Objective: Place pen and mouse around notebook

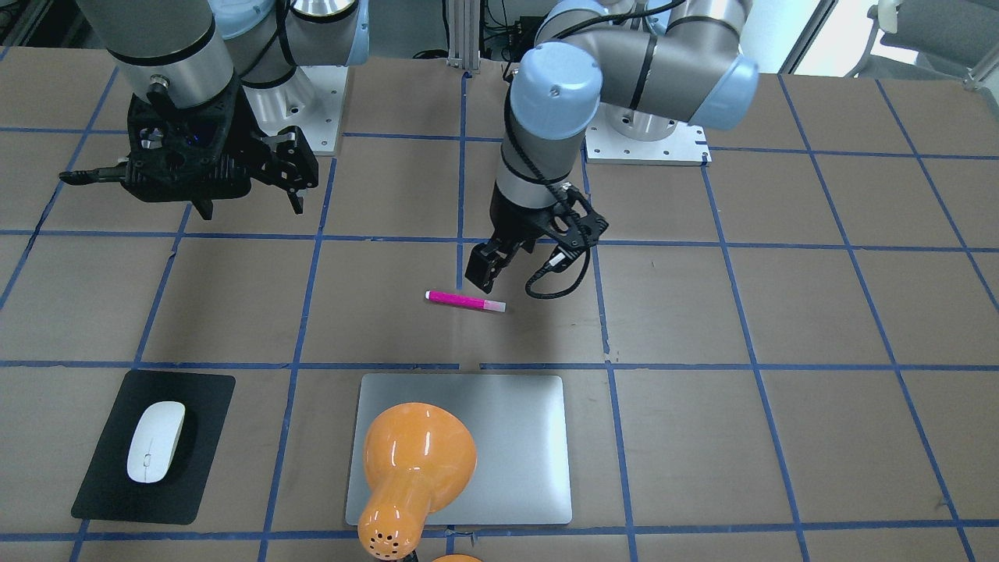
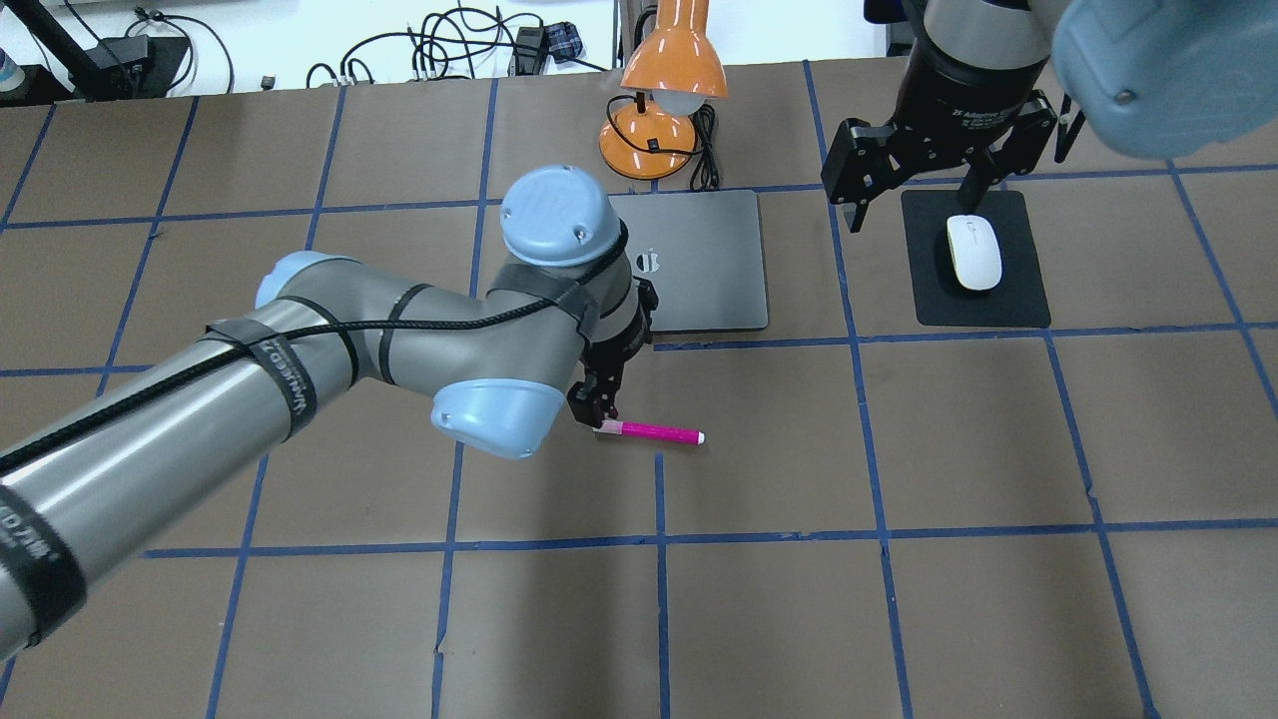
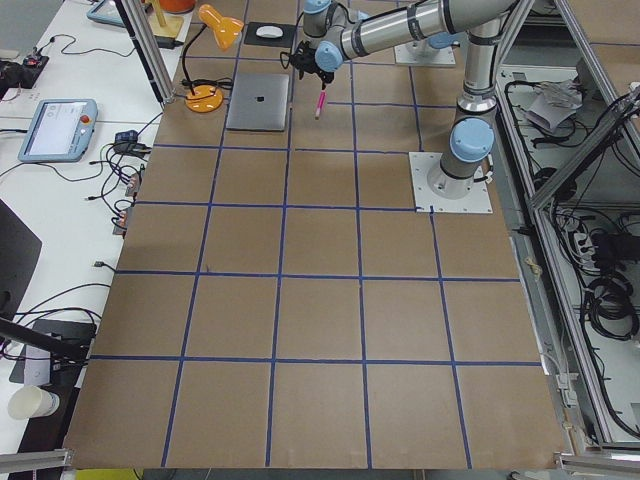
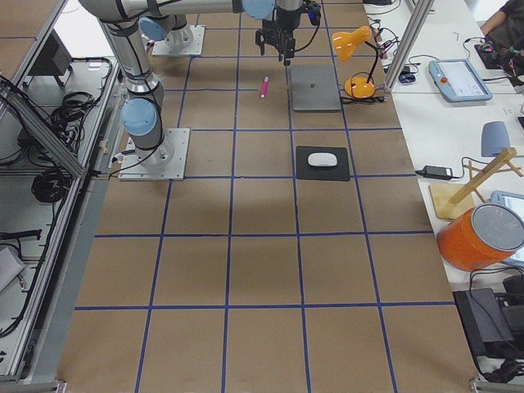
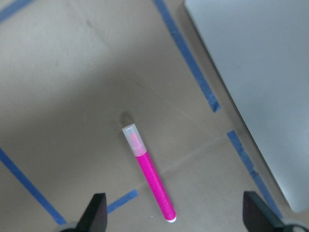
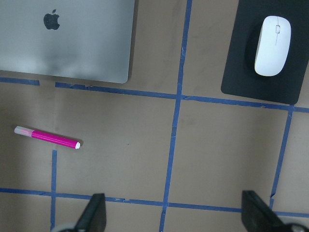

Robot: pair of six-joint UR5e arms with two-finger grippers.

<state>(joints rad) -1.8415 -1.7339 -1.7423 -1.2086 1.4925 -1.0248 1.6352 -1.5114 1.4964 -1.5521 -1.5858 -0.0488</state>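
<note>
A short, slim, bright-pink pen with a pale cap (image 2: 651,432) lies flat on the brown, blue-taped table (image 2: 899,599). In the overhead view it sits at about 6 o'clock from the large, flat, silver-grey notebook (image 2: 714,270), near it but apart, with a blue tape line between them. The pen's cap points to 9 o'clock.

The left gripper (image 2: 597,409) hovers over the cap end, not touching the pen. In the left wrist view its two dark fingertips (image 5: 96,215) stand wide apart, holding nothing. There the pen runs from 11 o'clock to 5 o'clock, and its lower end falls between the fingertips. The gripper hangs well above the table.

The step in hand looks like picking up the pen. To do it well, the gripper would likely centre on the middle of the barrel rather than an end. It should keep the fingers across the barrel, come straight down and stop short of the table. A gentle close suits it, since so slim and round a thing may roll or tip.

At 3 o'clock from the notebook, a small, smooth, white, oval mouse (image 2: 973,253) rests on a matte black rectangular pad (image 2: 1018,300). The right gripper (image 2: 909,190) hangs above bare table, off the pad's 7 o'clock corner, fingers spread and empty. An orange desk lamp (image 2: 669,70) stands at the notebook's 12 o'clock.
</note>
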